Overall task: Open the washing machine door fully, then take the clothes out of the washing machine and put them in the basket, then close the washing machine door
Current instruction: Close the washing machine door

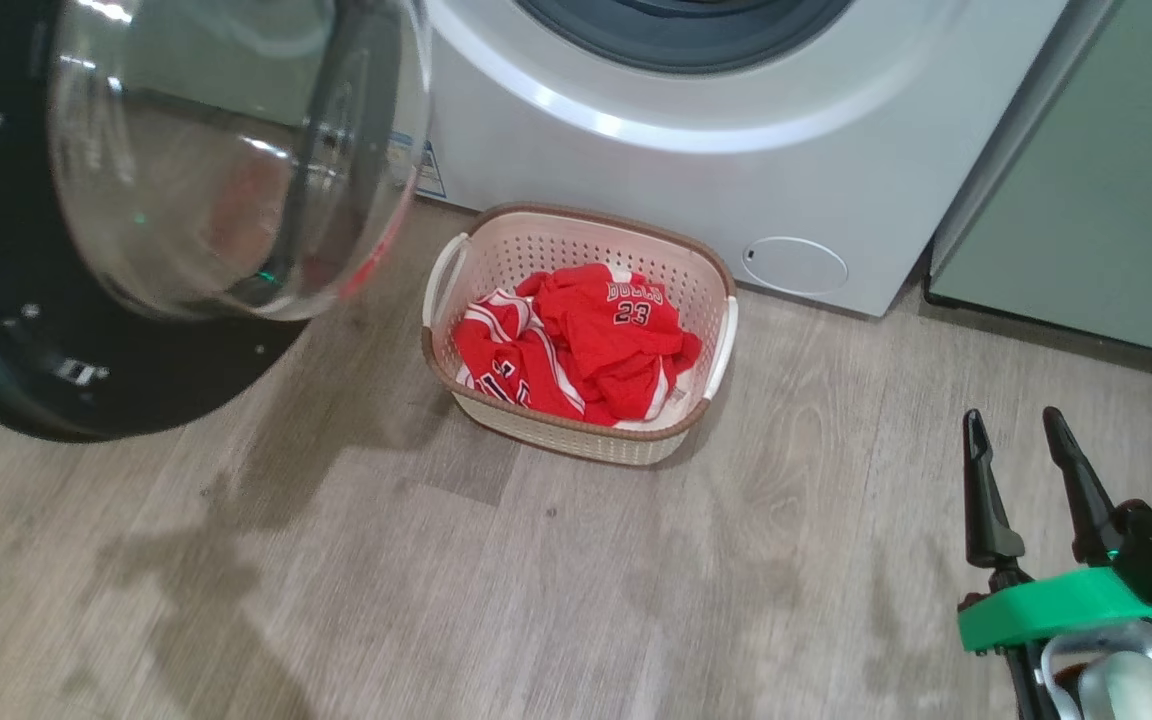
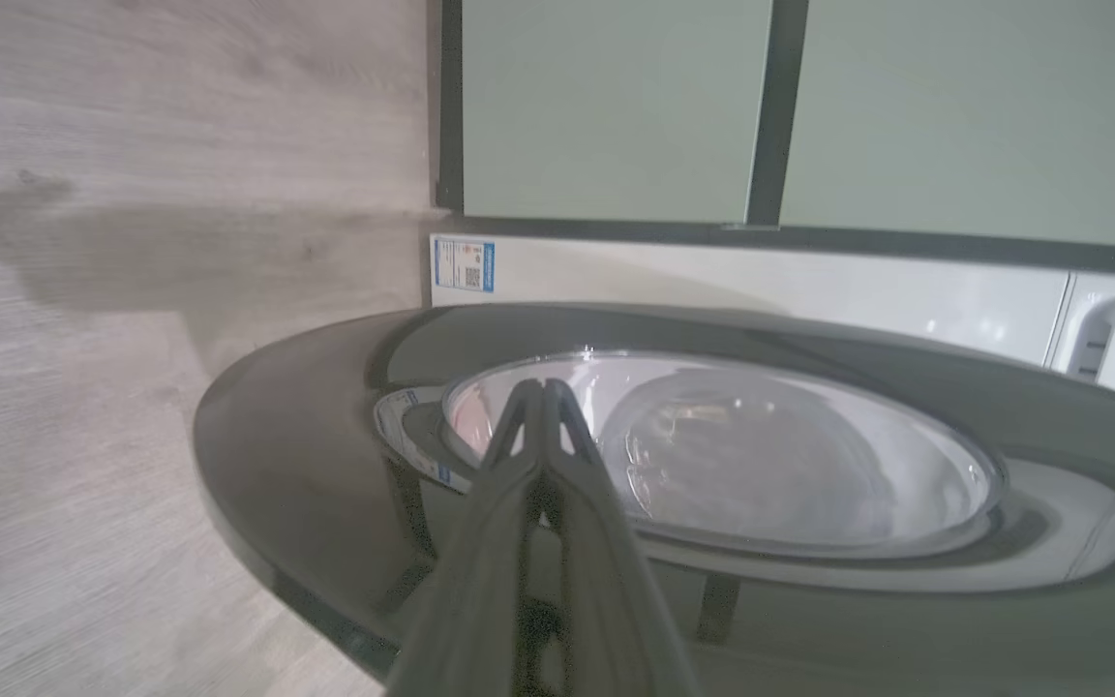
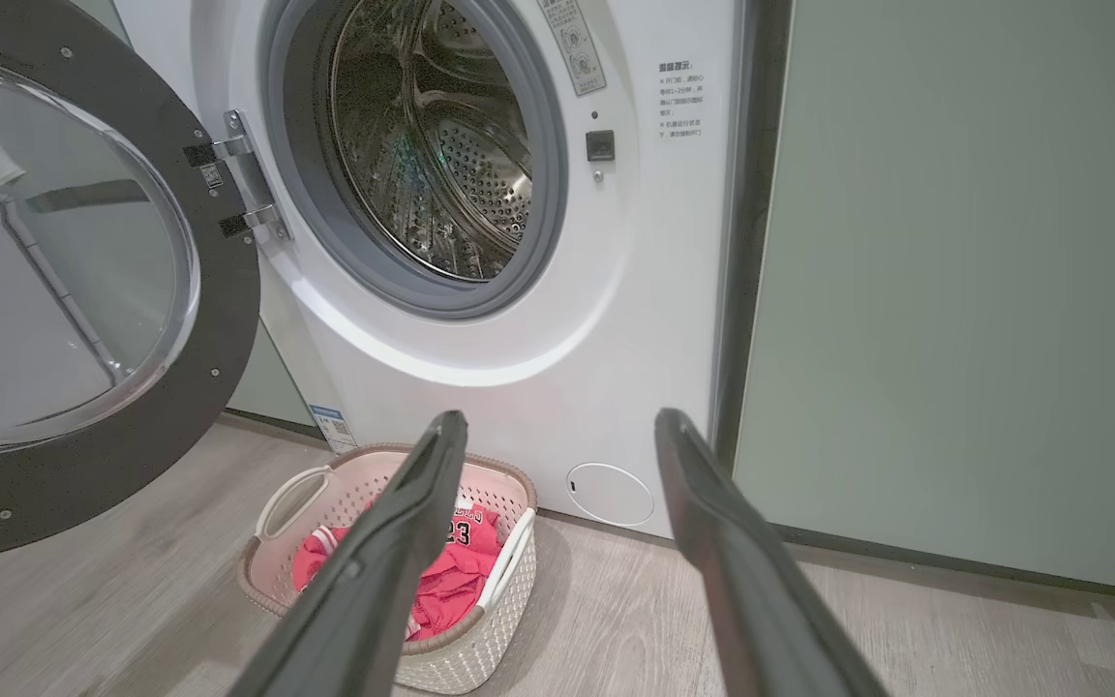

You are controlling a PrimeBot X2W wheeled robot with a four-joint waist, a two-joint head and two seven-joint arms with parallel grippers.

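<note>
Head view: the clothes (image 1: 586, 345) are lying in the basket (image 1: 576, 440) on the floor (image 1: 336, 600), well apart from the right gripper (image 1: 1014, 420), whose jaws are gaping wide and empty. Left wrist view: the left gripper (image 2: 543, 387) is pressing its jaws together, empty, over the washing machine door (image 2: 296, 436). Right wrist view: that door is standing open beside the drum (image 3: 441, 145).

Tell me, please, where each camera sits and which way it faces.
Head view: on the head, facing forward and down at the floor, the basket of clothes and the washing machine; open right gripper lower right.
Left wrist view: on the left wrist, facing along the shut left gripper onto the outer face of the washing machine door.
Right wrist view: on the right wrist, facing past its open fingers at the front of the washing machine.
Shared: head and right wrist views both show the basket, clothes and door.
</note>
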